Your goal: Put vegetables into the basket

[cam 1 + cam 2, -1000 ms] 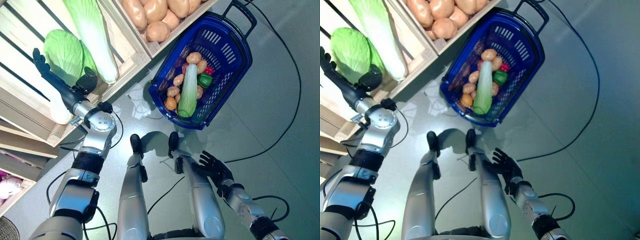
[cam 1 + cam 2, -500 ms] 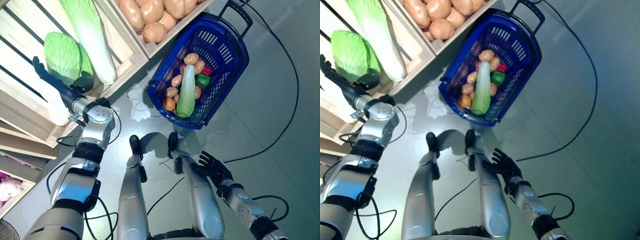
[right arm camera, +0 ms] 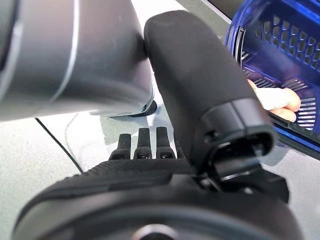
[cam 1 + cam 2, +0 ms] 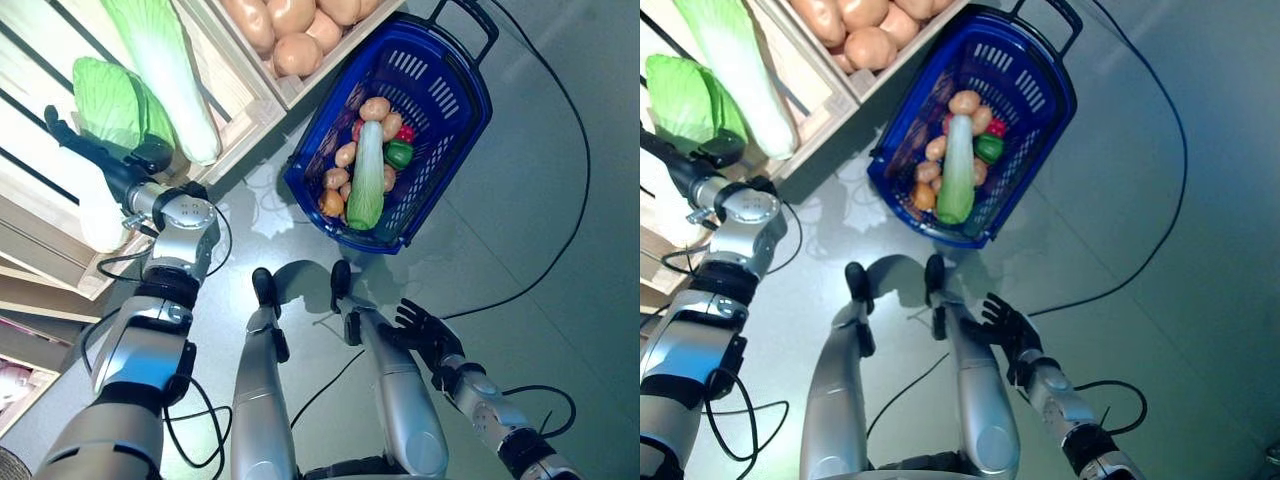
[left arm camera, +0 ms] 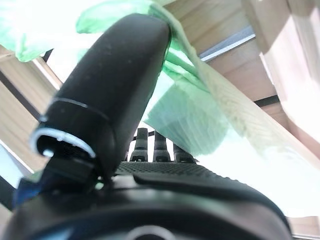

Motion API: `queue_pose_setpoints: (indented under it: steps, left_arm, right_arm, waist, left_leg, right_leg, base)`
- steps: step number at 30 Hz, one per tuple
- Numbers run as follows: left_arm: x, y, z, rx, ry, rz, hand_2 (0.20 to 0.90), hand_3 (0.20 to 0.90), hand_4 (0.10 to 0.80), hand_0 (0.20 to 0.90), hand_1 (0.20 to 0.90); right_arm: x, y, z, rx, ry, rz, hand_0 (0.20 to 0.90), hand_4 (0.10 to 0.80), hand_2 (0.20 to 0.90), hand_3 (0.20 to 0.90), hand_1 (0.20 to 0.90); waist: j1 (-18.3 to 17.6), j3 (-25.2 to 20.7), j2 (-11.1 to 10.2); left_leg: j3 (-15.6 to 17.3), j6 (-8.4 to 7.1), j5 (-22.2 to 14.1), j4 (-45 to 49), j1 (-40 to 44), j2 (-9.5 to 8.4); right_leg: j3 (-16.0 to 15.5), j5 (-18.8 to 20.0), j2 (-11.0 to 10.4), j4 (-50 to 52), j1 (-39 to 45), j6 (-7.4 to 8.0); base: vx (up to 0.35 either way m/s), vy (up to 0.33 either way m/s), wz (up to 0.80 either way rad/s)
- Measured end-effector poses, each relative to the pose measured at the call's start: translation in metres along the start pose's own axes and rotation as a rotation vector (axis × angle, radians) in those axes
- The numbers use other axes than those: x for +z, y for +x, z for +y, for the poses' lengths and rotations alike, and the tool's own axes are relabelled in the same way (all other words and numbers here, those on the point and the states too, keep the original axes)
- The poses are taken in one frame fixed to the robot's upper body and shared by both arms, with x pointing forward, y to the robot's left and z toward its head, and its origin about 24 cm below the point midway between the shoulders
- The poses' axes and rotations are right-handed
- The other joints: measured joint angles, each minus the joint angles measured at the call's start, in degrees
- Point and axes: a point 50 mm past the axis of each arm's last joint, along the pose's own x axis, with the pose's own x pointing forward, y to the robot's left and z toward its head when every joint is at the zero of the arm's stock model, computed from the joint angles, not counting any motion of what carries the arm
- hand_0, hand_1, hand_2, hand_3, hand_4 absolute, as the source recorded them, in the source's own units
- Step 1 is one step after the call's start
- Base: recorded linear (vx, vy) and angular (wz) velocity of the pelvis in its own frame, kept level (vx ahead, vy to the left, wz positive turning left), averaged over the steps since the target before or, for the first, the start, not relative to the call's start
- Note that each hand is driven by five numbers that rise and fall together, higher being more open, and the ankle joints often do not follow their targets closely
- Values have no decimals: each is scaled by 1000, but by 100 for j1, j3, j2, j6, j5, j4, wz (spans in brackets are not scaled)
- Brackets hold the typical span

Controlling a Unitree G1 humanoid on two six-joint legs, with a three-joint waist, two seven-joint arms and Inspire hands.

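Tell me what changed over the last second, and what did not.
The whole view shifted, so the camera moved. Allowing for that, the left hand still reaches open beside the green cabbage in the wooden crate, holding nothing. The right hand stays open and idle by the leg. The blue basket and its vegetables lie as before.

Blue basket (image 4: 452,95) (mesh-patterned), pale-green cabbage (image 4: 108,95), tan potatoes (image 4: 290,20).

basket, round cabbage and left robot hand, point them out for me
basket (image 4: 455,95), left eye view, on its blue side wall.
round cabbage (image 4: 105,95), left eye view, on its green leaf.
left robot hand (image 4: 88,148), left eye view, on its dark palm.
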Motion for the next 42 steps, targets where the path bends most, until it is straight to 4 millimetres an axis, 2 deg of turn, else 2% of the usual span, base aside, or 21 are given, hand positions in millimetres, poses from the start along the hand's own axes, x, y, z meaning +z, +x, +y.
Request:
queue_pose_setpoints:
  steps: [1,2,10,27,31,37,41,42]
  left_arm:
    - [0,0,0,4,3,0,900,900,800,900,900]
    - [0,0,0,8,4,1,300,300,400,300,300]
    - [3,9,3,29,46,-20,300,300,400,300,300]
    - [0,18,8,13,78,-33,300,300,400,300,300]
    - [-8,15,7,-20,48,5,300,300,400,300,300]
    - [-30,7,18,-94,-3,6,300,300,400,300,300]
    - [-32,6,20,-105,-15,8,300,300,400,300,300]
    - [-47,-5,25,-171,-37,16,300,300,400,300,300]
  right_arm:
    - [1,0,0,6,-12,0,900,800,900,900,900]
    - [2,1,0,9,-19,0,900,800,900,900,900]
    - [4,2,2,17,-25,5,900,800,900,900,900]
    - [1,2,1,10,-20,16,900,800,900,900,900]
    - [-2,2,-1,2,-21,30,900,800,900,900,900]
    - [-13,-2,-2,-6,-16,61,900,800,900,900,900]
    - [-15,-3,-2,-8,-9,65,900,800,900,900,900]
    - [-27,-8,-1,-14,8,93,900,800,900,900,900]
  waist:
    - [-2,1,-9]
    - [-4,0,-20]
    - [-1,-1,-126]
    - [1,-3,-130]
    - [4,-5,-133]
    - [68,-7,-136]
    - [69,-7,-136]
    - [197,-8,-133]
  left_leg:
    - [1,5,-27,55,-18,6]
    - [2,7,-48,100,-33,12]
    - [-6,13,-59,194,-91,17]
    - [5,47,-82,253,6,6]
    - [26,42,-75,89,274,-11]
    - [100,65,35,-391,785,-76]
    - [101,53,53,-466,861,-79]
    - [98,51,118,-789,1360,-107]
  right_leg:
    - [5,0,3,18,-6,0]
    - [7,0,7,39,-7,0]
    - [11,3,2,76,-52,10]
    - [20,27,-10,67,84,35]
    - [27,55,-12,-77,339,72]
    - [26,164,-22,-417,799,61]
    - [10,174,-25,-472,866,63]
    - [-23,180,-15,-718,1346,71]
  base:
    - [-27,3,-4]
    - [-24,-1,-3]
    - [0,0,0]
    - [0,0,0]
    - [-1,3,-1]
    - [-39,12,-1]
    - [-1,0,2]
    - [-11,-17,7]
